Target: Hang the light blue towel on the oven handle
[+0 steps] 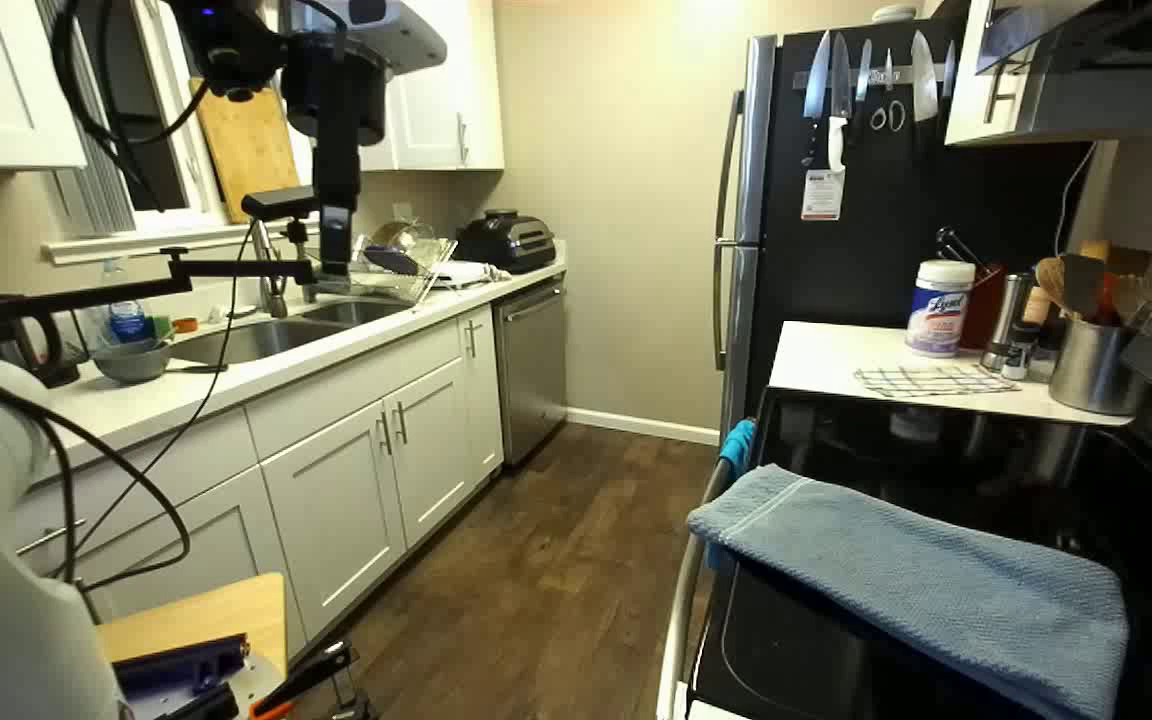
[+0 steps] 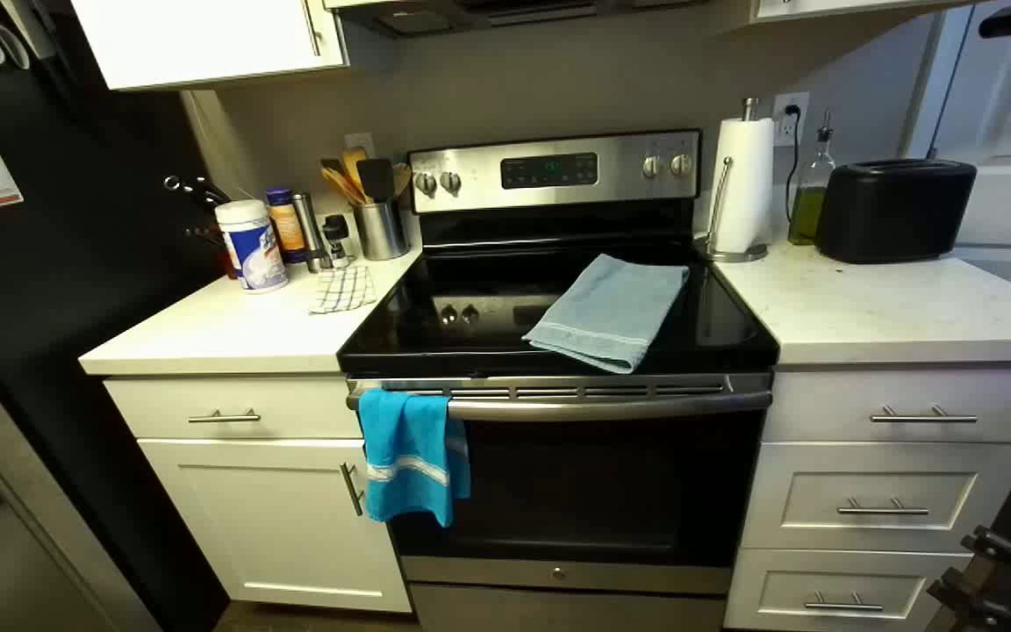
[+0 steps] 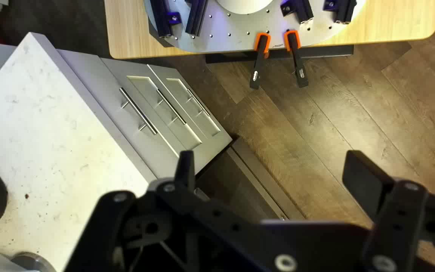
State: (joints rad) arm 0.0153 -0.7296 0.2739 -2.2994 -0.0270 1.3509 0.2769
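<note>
Black hand (image 3: 271,165), empty, fingers (image 3: 364,181) wide apart (floor (image 3: 308,158) visible between), well away from the light blue towel (image 1: 926,580).

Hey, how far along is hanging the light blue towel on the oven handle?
Done: nothing for the light blue towel; only the brighter blue towel hangs on the oven handle. In hand: nothing; the tool is open and empty in the wrist view. Left: the whole job, since the light blue towel lies on the stovetop and must be picked up and hung.
</note>
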